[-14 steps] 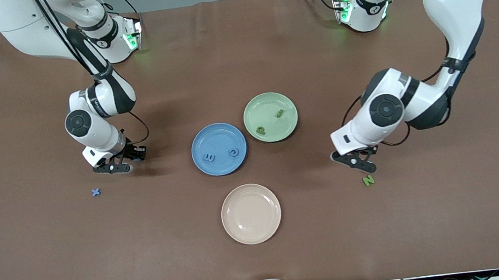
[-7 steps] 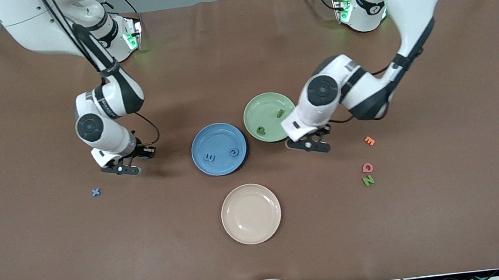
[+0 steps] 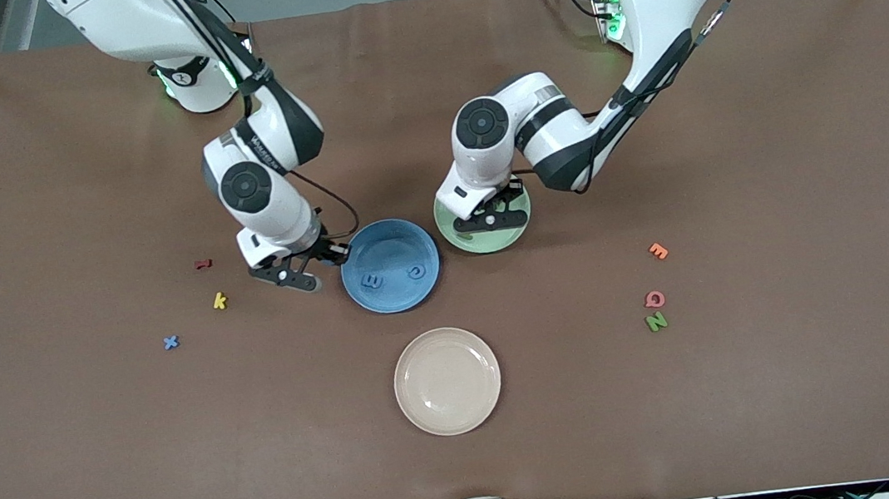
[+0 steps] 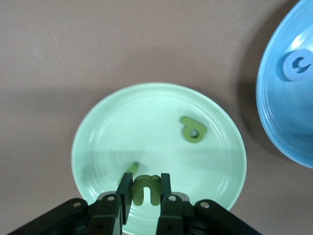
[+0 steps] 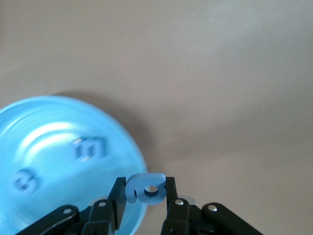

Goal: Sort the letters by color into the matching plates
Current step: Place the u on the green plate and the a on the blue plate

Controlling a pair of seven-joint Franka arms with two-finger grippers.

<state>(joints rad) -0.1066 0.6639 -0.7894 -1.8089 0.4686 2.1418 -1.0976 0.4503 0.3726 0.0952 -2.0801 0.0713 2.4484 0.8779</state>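
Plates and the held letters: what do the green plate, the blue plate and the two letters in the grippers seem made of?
Green plate and blue plate: likely glossy plastic, with soft highlights and moulded rings. Green letter in the left gripper and blue letter in the right gripper: probably matte foam, thick, flat-cut, no shine.

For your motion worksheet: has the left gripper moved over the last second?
Yes. The left gripper, shut on a green letter, has travelled from beside the green N toward the right arm's end, and is now over the green plate.
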